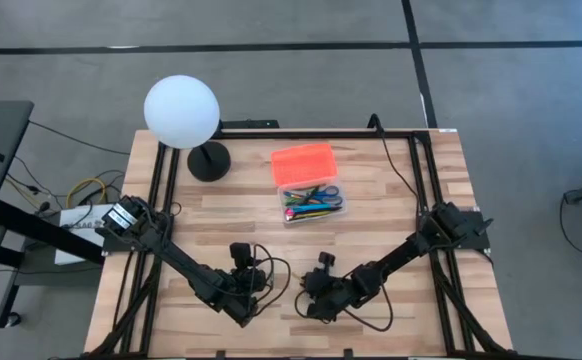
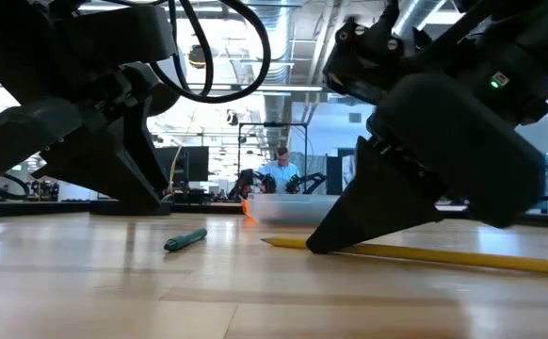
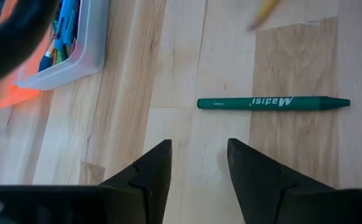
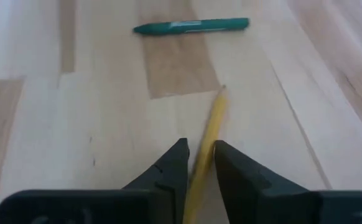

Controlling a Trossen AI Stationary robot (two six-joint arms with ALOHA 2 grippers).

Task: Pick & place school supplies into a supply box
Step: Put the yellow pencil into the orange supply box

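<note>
Yellow pencil [image 4: 207, 149] lies flat on the pale wooden table [image 4: 75, 112], its shaft running between the two dark fingers of the right pincer [image 4: 199, 163], which stand close on either side of it, narrowed around the shaft; whether they already press it cannot be told. The pencil's sharpened tip points away from this pincer, toward a green marker [image 4: 192, 25] that lies crosswise farther ahead, well apart from the tip. In the low view the same right pincer [image 2: 326, 243] comes down to the table top with its fingertips on the pencil [image 2: 443, 254], most of whose length extends out to one side.

The left pincer [image 3: 198, 163] hovers low over the table with its fingers spread and nothing between them. The green marker [image 3: 273, 102], printed with white lettering, lies just ahead of its fingertips, crosswise to them and offset toward one finger.

The supply box [image 1: 311, 203], clear plastic, sits beyond both pincers toward the far side of the table, already holding a bundle of coloured pens and blue-handled scissors [image 1: 323, 195]. Its orange lid [image 1: 303, 163] lies against the box's far edge. From the left wrist view a corner of the box [image 3: 75, 53] appears ahead and to the side.

A white globe lamp [image 1: 181, 112] on a black base stands beyond the left pincer, near the table's far edge.
</note>
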